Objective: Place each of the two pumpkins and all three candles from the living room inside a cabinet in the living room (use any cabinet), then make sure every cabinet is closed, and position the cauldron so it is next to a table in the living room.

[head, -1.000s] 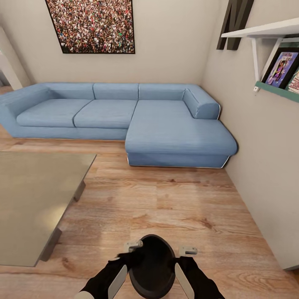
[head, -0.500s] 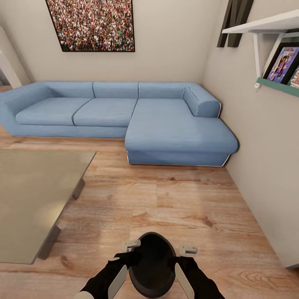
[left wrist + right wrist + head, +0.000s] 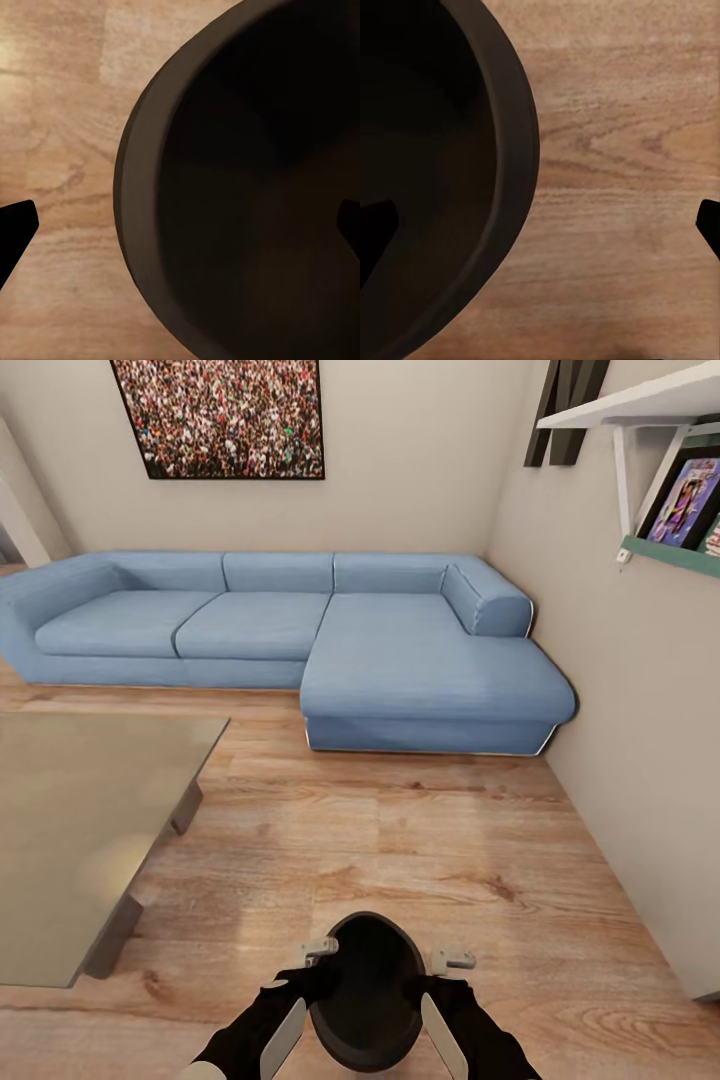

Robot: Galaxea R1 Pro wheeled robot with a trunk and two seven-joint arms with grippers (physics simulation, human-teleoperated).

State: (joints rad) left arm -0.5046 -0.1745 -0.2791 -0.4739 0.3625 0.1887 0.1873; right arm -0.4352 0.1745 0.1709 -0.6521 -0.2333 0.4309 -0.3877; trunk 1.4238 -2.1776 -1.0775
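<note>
The coffee table (image 3: 70, 830), a grey reflective glass slab on metal wedge legs, stands left of the cauldron (image 3: 367, 1000). That round matte-black pot hangs above plank-wood floor (image 3: 420, 840), its rim straddled by the left jaws (image 3: 318, 952) and right jaws (image 3: 448, 963), each set wide with one finger inside the mouth; real grip cannot be told. Beyond it sits a blue fabric sofa (image 3: 330, 640), with framed covers (image 3: 685, 500) shelved right, writing unreadable.

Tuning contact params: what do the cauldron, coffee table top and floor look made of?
Cauldron: matte black, no glints, likely cast iron or dull metal; the render leaves it open. Coffee table top: greyish glass by its soft reflective sheen. Floor: light wood planks, with visible grain and knots, satin finish.
</note>
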